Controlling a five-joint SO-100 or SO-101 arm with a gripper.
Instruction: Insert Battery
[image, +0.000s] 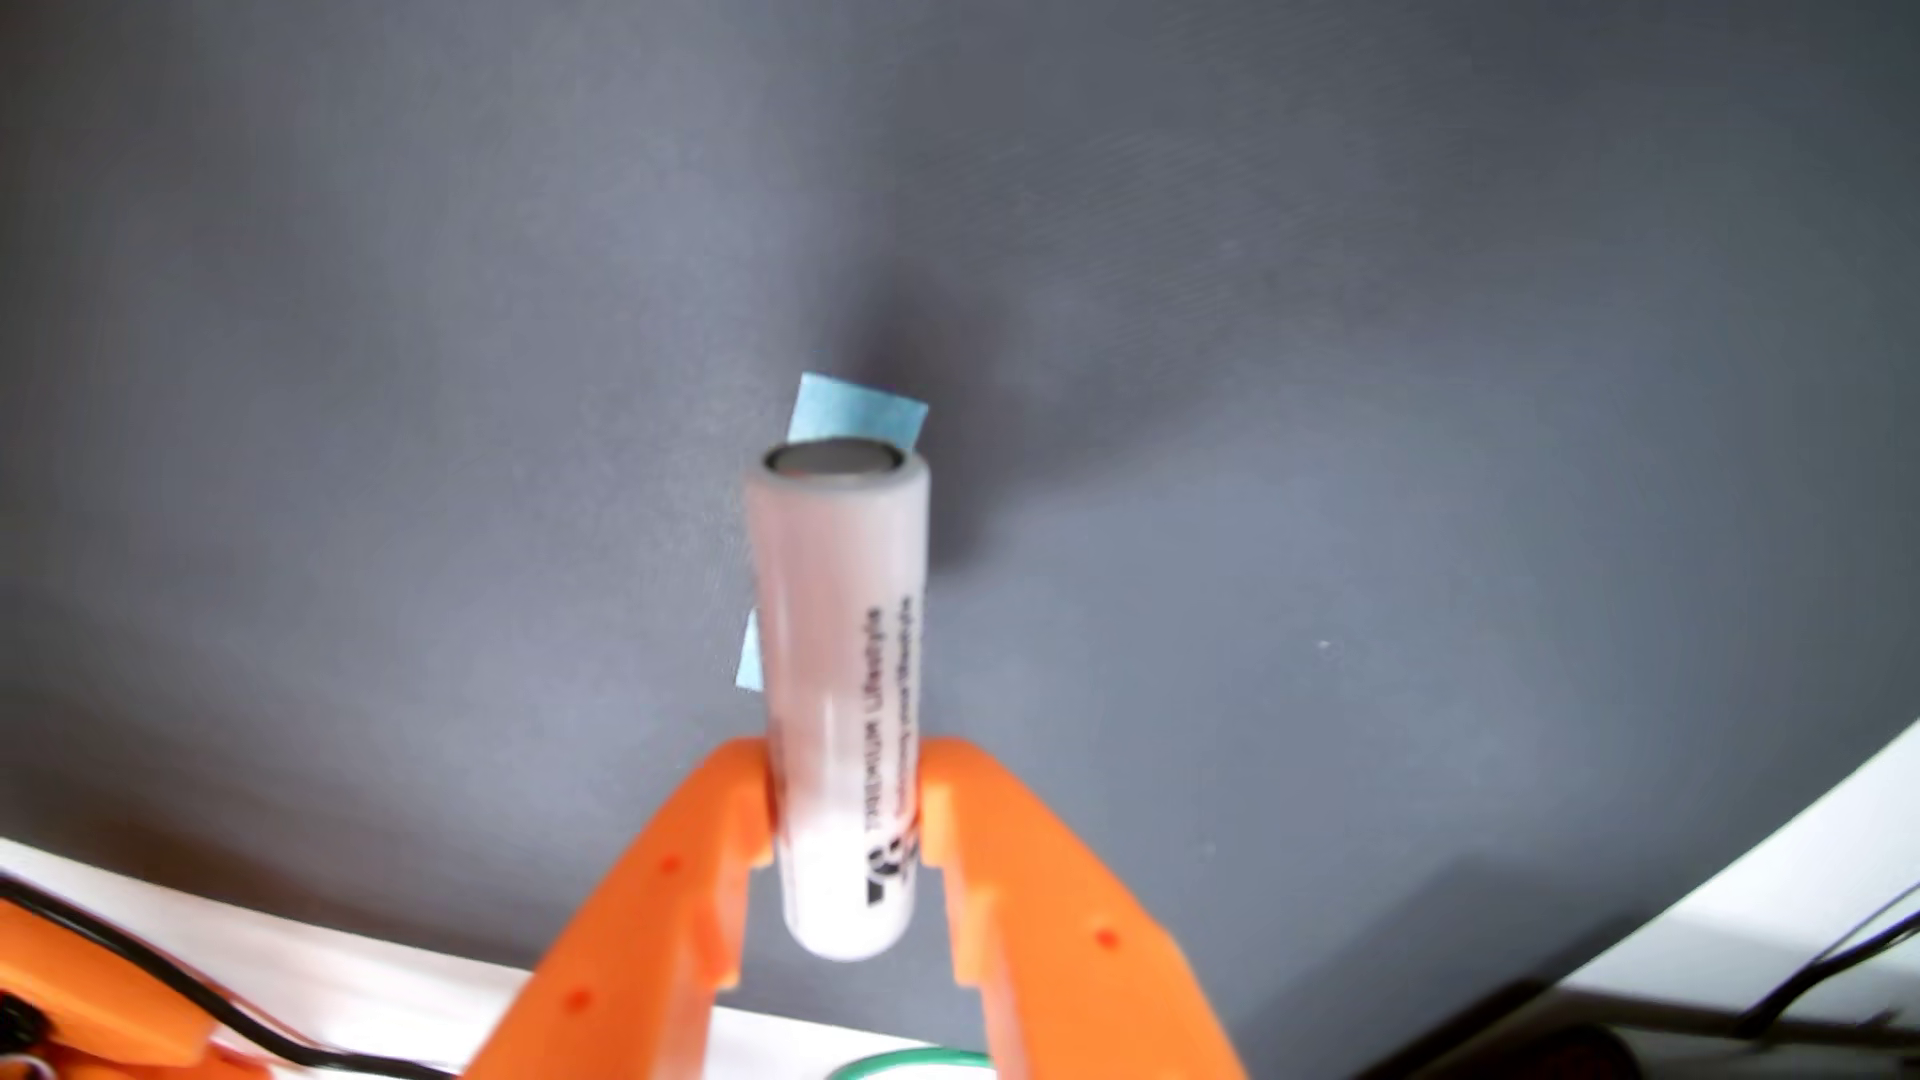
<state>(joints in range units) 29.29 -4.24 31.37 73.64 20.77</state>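
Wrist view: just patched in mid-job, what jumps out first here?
The white cylindrical battery with black print stands out at centre, clamped between the two orange plastic fingers of the hand, which enters from the bottom edge. Behind its metal end a small light-blue paper scrap peeks out against the dark grey mat.

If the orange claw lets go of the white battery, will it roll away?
Probably. The battery is a smooth round cylinder, so on the flat grey mat it would likely roll sideways. It looks stiff and glossy, perhaps slippery in the gripper.
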